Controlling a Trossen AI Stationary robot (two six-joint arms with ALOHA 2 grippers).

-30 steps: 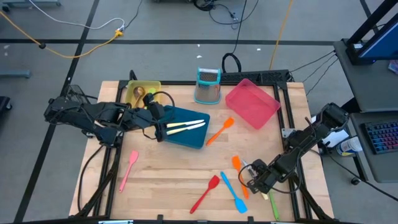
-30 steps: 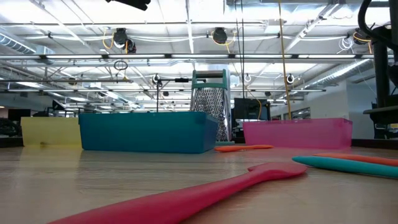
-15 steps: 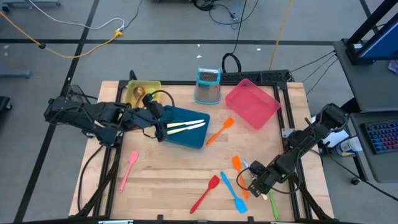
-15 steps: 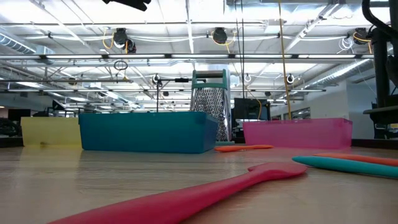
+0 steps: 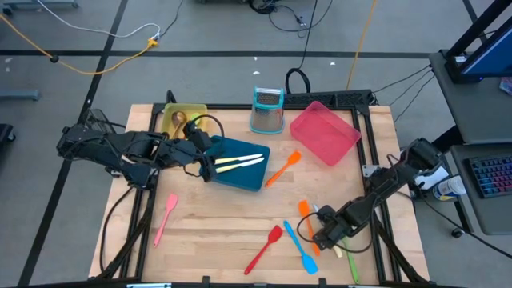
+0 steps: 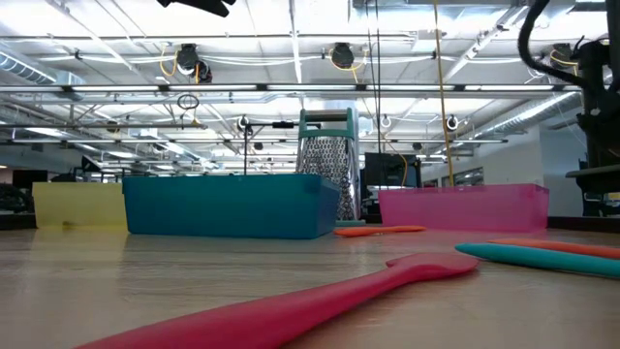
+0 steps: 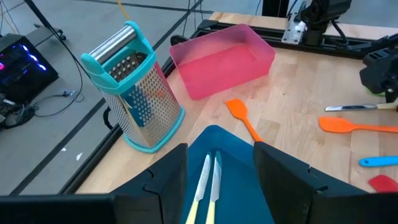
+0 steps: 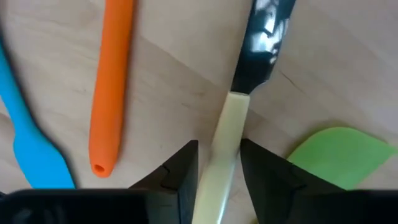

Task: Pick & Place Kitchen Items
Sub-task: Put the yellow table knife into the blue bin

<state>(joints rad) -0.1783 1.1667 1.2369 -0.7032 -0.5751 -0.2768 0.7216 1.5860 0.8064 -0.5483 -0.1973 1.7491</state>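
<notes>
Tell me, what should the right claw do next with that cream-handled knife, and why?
Probably close and lift. The right gripper is low over the table, its open fingers straddling the knife's cream handle, which lies flat between the orange spatula and green spatula.

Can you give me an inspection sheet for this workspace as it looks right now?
Surface: wooden table.
Job's things: two knives in blue tray; pink spatula, red spatula, orange spatula loose; cream-handled knife between right fingers.
Clutter: grater, pink tray, yellow tray.
Grippers: left gripper open over blue tray; right gripper low, straddling knife handle.
Cables: yellow cable on floor.
Surroundings: keyboard.
</notes>
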